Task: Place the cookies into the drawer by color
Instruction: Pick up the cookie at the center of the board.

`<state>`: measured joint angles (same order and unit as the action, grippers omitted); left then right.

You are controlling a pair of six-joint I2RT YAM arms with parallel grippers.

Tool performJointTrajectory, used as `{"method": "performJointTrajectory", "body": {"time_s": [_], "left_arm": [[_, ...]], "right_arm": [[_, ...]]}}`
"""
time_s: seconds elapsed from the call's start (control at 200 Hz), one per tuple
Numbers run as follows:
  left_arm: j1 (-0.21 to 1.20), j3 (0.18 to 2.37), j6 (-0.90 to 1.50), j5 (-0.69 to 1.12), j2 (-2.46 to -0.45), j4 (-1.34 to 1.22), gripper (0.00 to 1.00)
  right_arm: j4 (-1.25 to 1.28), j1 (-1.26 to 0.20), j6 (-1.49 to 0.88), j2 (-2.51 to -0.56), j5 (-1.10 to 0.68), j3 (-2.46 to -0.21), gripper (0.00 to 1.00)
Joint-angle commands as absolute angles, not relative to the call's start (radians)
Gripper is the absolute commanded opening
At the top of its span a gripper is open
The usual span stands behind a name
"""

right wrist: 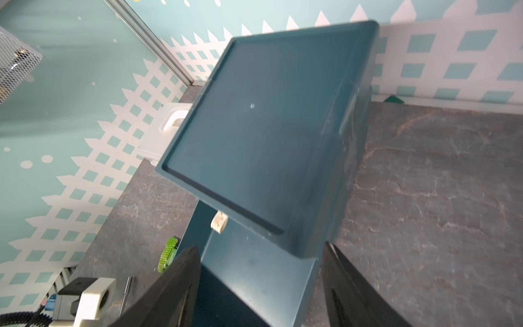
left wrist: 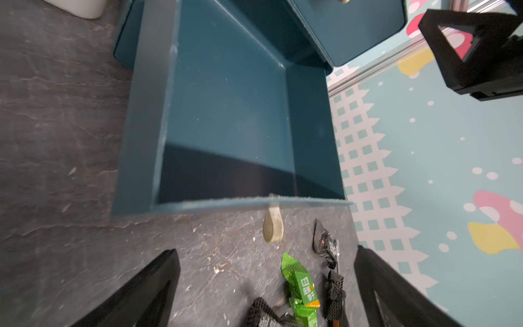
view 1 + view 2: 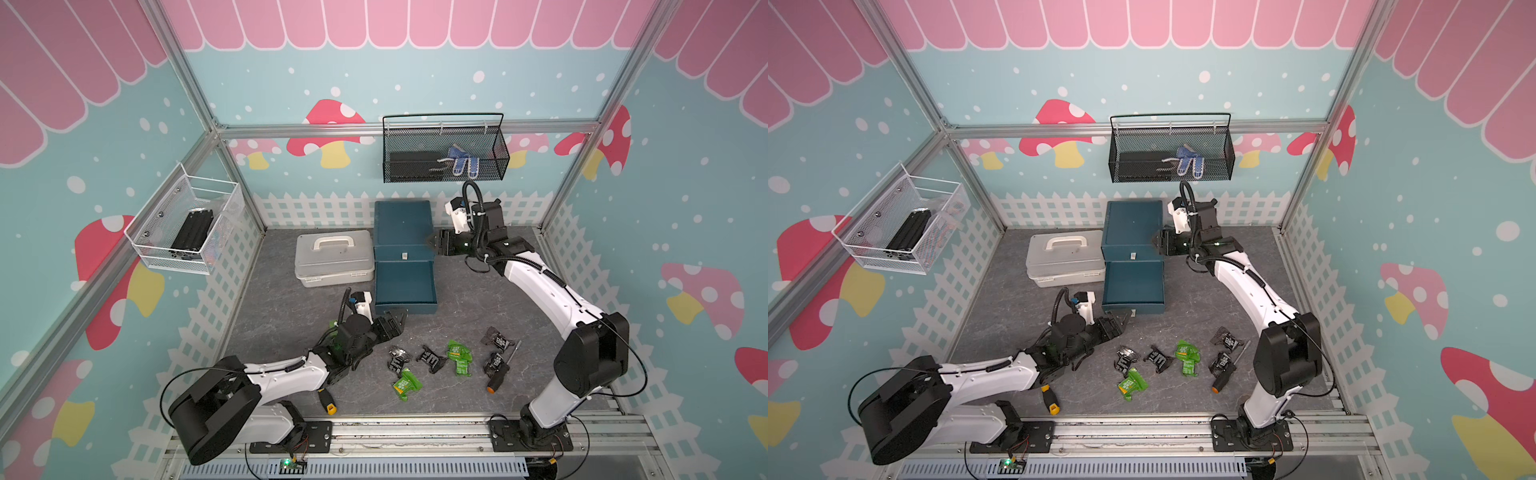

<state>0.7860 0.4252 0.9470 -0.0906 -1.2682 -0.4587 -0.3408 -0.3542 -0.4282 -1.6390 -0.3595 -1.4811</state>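
The teal drawer cabinet [image 3: 402, 224] stands at the back with its bottom drawer [image 3: 405, 286] pulled out; in the left wrist view this drawer [image 2: 226, 113] is bare inside. Green cookies [image 3: 459, 357] and black cookies [image 3: 432, 358] lie scattered on the floor in front of it. No orange one shows. My left gripper [image 3: 399, 320] is open just before the drawer's front left corner, holding nothing; its fingers [image 2: 141, 288] frame a green cookie [image 2: 301, 286]. My right gripper [image 3: 432, 243] is open beside the cabinet's right side, above the open drawer [image 1: 254, 269], with nothing in it.
A pale grey lidded case [image 3: 334, 257] sits left of the cabinet. An orange-and-black screwdriver [image 3: 500, 370] lies among the right-hand cookies, and a yellow-handled one [image 3: 326, 401] lies under my left arm. A black wire basket [image 3: 444, 153] and a white one [image 3: 187, 224] hang on the walls.
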Motion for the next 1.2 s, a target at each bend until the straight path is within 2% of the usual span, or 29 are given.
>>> {"method": "performJointTrajectory", "body": {"time_s": [0.0,0.2,0.365,0.5,0.575,0.811,1.006,1.196], "left_arm": [[0.796,0.456,0.851,-0.141,-1.178,-0.229,0.99],[0.808,0.438,0.793,-0.141,-1.018,-0.063,0.98],[0.814,0.459,0.748,-0.075,-0.999,0.027,0.96],[0.828,0.436,0.740,-0.049,-0.960,0.042,0.91],[0.853,0.463,0.735,-0.081,-0.951,0.130,0.90],[1.037,0.665,0.724,-0.276,-1.097,0.464,0.90],[1.099,0.794,0.659,-0.248,-1.283,0.563,0.85],[1.098,0.852,0.643,-0.226,-1.412,0.608,0.82]], "right_arm": [[-0.282,-0.359,-0.475,-1.568,-0.322,-1.369,0.68],[-0.268,-0.376,-0.503,-1.419,-0.257,-1.154,0.65],[-0.277,-0.434,-0.519,-1.255,-0.173,-0.935,0.65],[-0.340,-0.526,-0.527,-1.152,-0.089,-0.822,0.64],[-0.357,-0.575,-0.544,-1.104,-0.057,-0.769,0.64],[-0.380,-0.609,-0.601,-0.988,-0.060,-0.650,0.64],[-0.360,-0.651,-0.613,-0.966,-0.042,-0.595,0.64],[-0.361,-0.652,-0.614,-0.909,-0.044,-0.574,0.64]]}}
